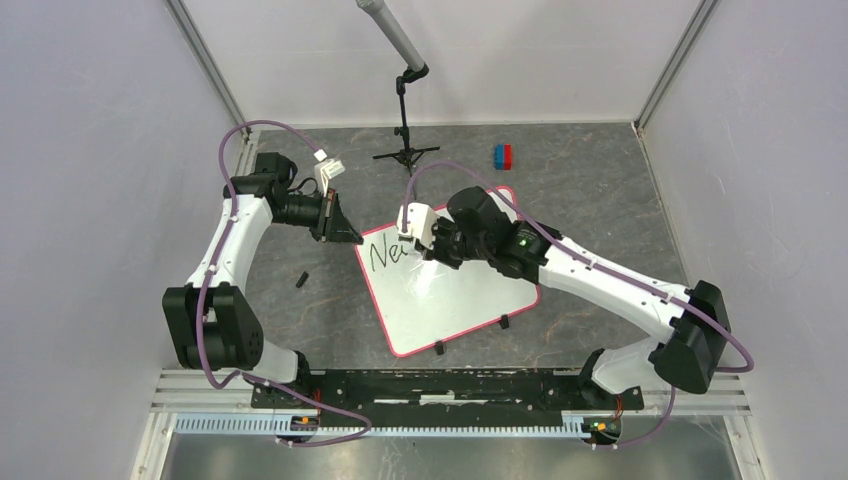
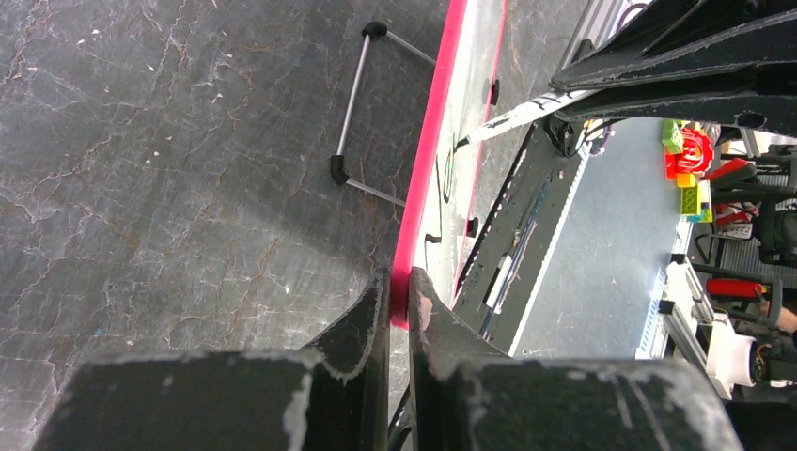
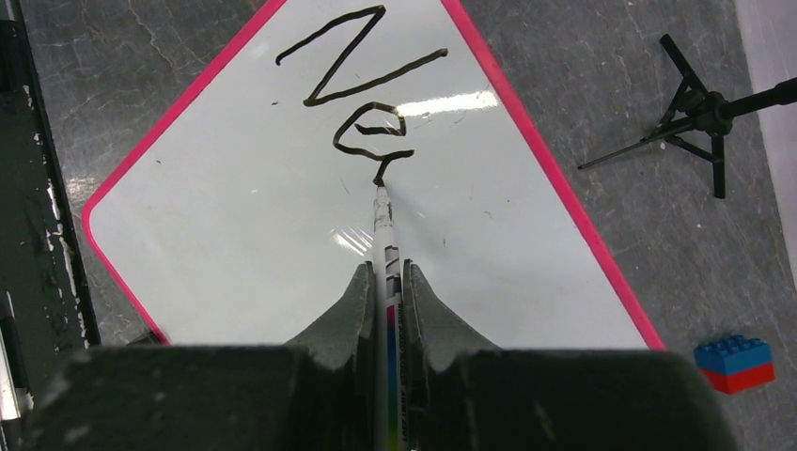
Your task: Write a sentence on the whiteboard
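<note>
The whiteboard [image 1: 450, 295] is propped up on metal legs mid-table, white with a pink-red rim [image 3: 550, 164]. Of the sentence [image 3: 362, 89] only black "Ne" and the first stroke of a third letter are written, near the board's far left corner [image 1: 388, 252]. My right gripper [image 3: 387, 272] is shut on a white marker [image 3: 383, 230], whose tip touches the board at the end of the third letter's first stroke. From above, the right gripper [image 1: 425, 238] hovers over the board's upper part. My left gripper [image 2: 398, 282] is shut on the board's pink rim [image 2: 428, 150] at its far left corner [image 1: 352, 238].
A small black tripod [image 1: 405, 150] holding a grey pole stands behind the board. A red-and-blue brick [image 1: 502, 156] lies at the back right, also in the right wrist view [image 3: 735, 363]. A small black piece [image 1: 301, 280] lies left of the board. Black clips [image 1: 505, 322] sit along the near rim.
</note>
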Tool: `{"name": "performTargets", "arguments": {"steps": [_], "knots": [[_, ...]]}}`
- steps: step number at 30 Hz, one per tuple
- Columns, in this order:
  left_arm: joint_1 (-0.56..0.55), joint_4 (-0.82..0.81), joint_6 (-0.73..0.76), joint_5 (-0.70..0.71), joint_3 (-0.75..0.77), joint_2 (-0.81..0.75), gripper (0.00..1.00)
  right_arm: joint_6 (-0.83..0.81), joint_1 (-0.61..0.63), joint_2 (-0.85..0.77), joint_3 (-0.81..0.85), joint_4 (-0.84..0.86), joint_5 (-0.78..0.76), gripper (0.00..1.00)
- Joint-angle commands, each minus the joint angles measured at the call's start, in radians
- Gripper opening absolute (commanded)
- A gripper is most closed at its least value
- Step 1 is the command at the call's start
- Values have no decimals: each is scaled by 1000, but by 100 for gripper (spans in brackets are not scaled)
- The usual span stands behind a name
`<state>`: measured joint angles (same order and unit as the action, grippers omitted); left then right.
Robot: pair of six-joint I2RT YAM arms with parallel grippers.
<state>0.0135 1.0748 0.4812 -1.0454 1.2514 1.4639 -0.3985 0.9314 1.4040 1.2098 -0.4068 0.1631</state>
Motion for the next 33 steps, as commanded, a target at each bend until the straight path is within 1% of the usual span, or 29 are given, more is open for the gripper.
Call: {"name": "performTargets", "arguments": {"steps": [1, 9, 20, 24, 33], "knots": [[-18, 7, 21, -15, -3, 3, 2, -13, -31, 23, 77, -1, -46, 0], [-18, 7, 23, -16, 0, 14, 2, -16, -53, 38, 91, -6, -31, 0], [-18, 7, 25, -16, -3, 11, 2, 4, -52, -27, -33, -9, 8, 0], [-18, 7, 24, -16, -6, 13, 2, 0, -52, -35, -52, -14, 10, 0], [-18, 7, 23, -15, -7, 9, 2, -18, -56, -10, 26, -18, -22, 0]]}}
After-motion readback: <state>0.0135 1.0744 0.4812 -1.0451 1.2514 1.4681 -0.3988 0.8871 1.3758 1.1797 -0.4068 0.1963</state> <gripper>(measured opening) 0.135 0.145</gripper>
